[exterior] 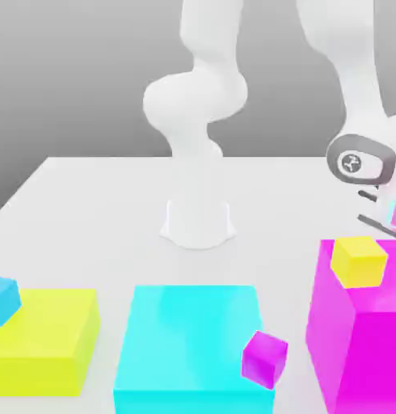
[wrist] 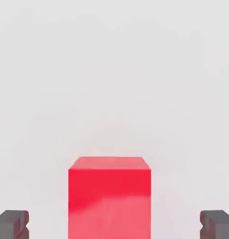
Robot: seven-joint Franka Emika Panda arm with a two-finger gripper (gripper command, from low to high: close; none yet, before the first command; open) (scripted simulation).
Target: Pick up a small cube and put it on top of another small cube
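Evidently still to grasp: tool open and empty, red block between the fingers

Tool [wrist: 114,224]: jaws wide apart, nothing held. Red block [wrist: 109,196] lies between the fingers in the hand view, a gap on either side, so not gripped. Wide spacing would suit straddling a cube before closing.

Small yellow cube [exterior: 358,262]: on top of the tall magenta block [exterior: 355,356], which serves as its stand above the table [exterior: 104,210]. Raised seat probably leaves its sides free for a grasp.

Small blue cube [exterior: 2,301]: on the flat yellow block [exterior: 48,356], at the exterior view's left; likely the base for stacking. Judged next: line up over the red block and lower squarely; an off-centre approach could nudge it away.
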